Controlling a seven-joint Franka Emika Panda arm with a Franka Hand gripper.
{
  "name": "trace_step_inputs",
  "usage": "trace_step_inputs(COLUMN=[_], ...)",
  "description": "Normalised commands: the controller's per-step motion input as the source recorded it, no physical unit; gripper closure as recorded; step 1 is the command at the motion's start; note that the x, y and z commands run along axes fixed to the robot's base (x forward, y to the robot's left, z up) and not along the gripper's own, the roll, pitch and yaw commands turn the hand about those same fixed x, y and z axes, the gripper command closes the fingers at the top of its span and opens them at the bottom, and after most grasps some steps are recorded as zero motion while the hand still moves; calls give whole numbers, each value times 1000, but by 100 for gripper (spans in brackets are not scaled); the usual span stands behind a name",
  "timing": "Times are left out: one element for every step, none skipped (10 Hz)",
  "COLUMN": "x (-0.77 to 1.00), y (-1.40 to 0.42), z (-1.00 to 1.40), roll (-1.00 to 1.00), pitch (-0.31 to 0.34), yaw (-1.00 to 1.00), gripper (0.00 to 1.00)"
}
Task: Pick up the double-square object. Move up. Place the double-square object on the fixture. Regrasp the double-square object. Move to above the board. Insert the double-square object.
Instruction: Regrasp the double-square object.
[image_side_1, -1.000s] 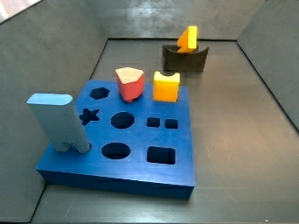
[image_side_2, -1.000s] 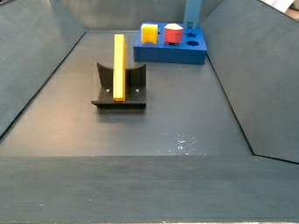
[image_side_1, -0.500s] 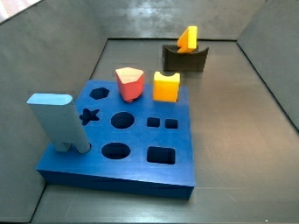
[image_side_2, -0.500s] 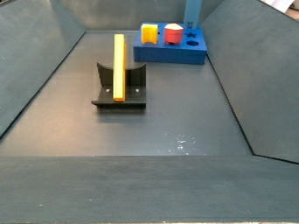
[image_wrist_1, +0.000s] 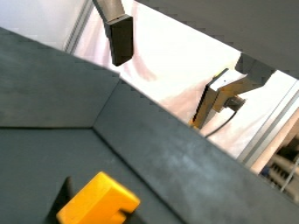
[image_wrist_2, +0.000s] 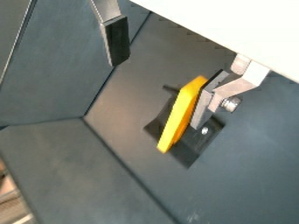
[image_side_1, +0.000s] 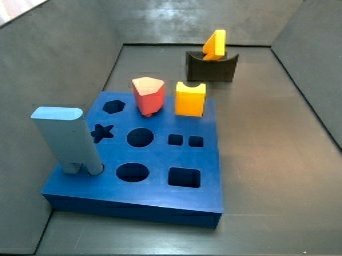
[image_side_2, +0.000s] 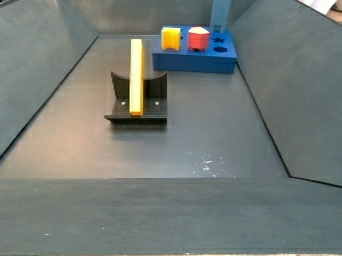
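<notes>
Hovering my pincer (image_wrist_2: 170, 57) spread wide and empty, I see the double-square object (image_wrist_2: 183, 114) below it, standing in the fixture (image_side_2: 138, 101).

The hand (image_wrist_2: 170, 66) hangs high above the block (image_wrist_2: 181, 115), its two fingers spread wide with nothing between them; neither side view catches it. Straight below it the block stands upright in the fixture (image_side_2: 138, 103), bare worktop (image_side_2: 201, 140) open on every side. Well beyond the fixture, the board (image_side_1: 147, 150) carries a tall pale-blue block (image_side_1: 67, 139), a red peg (image_side_1: 148, 96) and a stubby yellow block (image_side_1: 191, 98). Sloped walls (image_side_2: 47, 85) hem in the worktop.
</notes>
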Motion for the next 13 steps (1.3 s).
trace_step_inputs(x=[127, 134, 124, 108, 96, 102, 41, 42, 47, 46, 46, 46, 46], y=[-60, -50, -44, -49, -55, -55, 44, 45, 42, 39, 40, 39, 35], z=[-14, -5, -3, -6, -8, -7, -1000, -1000, -1000, -1000, -1000, -1000, -1000], roll=[479, 288, 217, 197, 179, 173, 127, 128, 106, 77, 55, 49, 44], pitch=[162, 110, 69, 46, -2, -8, -130, -134, -153, -154, -144, -138, -117], yaw=[269, 271, 263, 254, 218, 202, 89, 61, 16, -12, -44, -58, -77], gripper=[0, 0, 0, 0, 0, 0, 0, 0, 0, 0, 0, 0, 0])
